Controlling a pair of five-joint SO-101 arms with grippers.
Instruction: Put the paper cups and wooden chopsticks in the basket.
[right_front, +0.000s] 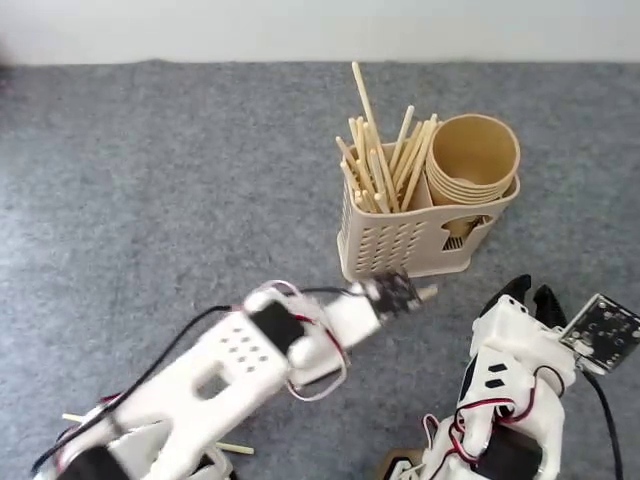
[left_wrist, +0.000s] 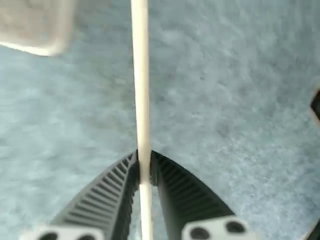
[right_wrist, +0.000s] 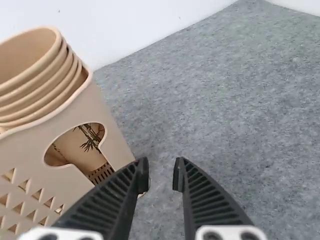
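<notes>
Grey felt (right_front: 150, 200) lies under everything, and a beige basket (right_front: 400, 245) stands on it toward the far side. A bundle of wooden chopsticks (right_front: 375, 165) stands upright in one compartment and a stack of paper cups (right_front: 475, 155) sits in the other. Just in front of the basket, the left claw (left_wrist: 144, 161) is pinched tight on a single chopstick (left_wrist: 140, 90). The right claw (right_wrist: 160, 175), beside the basket's cup end, is parted by a narrow gap and holds nothing. A loose chopstick (right_front: 235, 449) lies on the felt at the near edge, by the left arm (right_front: 200, 380).

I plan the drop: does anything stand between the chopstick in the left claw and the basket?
Nothing visible does. The left claw grips the chopstick near the front wall of the basket, with bare carpet between them.
</notes>
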